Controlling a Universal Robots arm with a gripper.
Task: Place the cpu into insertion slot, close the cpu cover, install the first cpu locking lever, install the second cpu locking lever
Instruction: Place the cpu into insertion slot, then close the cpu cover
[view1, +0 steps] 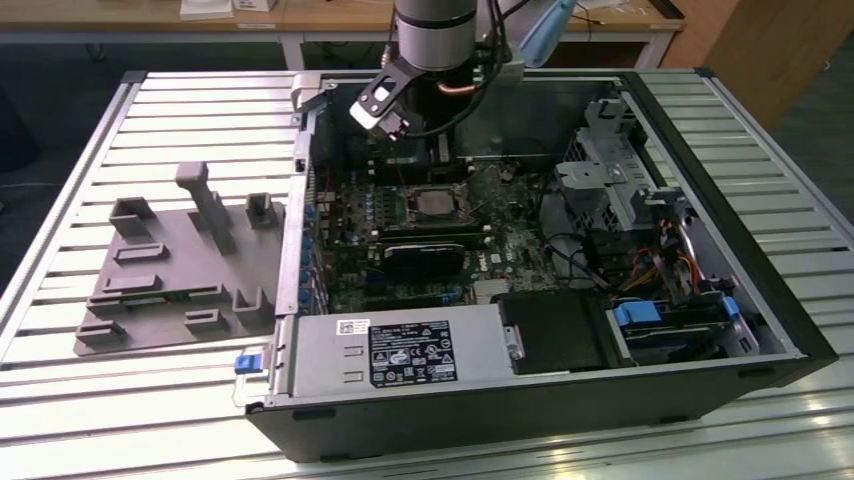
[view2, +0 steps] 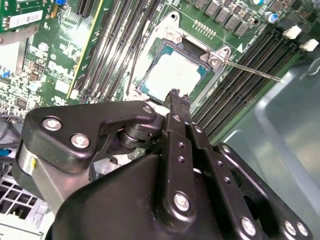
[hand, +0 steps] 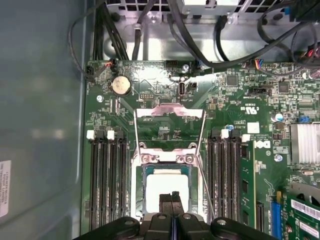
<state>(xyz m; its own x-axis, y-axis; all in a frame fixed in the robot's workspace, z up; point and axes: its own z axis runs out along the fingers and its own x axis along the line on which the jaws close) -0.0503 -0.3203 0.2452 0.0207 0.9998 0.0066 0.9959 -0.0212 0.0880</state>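
Inspecting the socket area, we find the cpu (hand: 165, 182) lying flat in the insertion slot (hand: 144, 172), its pale metal top exposed, while the cpu cover (hand: 170, 111) stands open beyond it. We judge the chip light, rigid and fragile underneath, best taken by opposite edges only. The gripper (hand: 171, 201) hangs with fingers pressed together, holding nothing, its tips over one edge of the chip; contact we cannot confirm.
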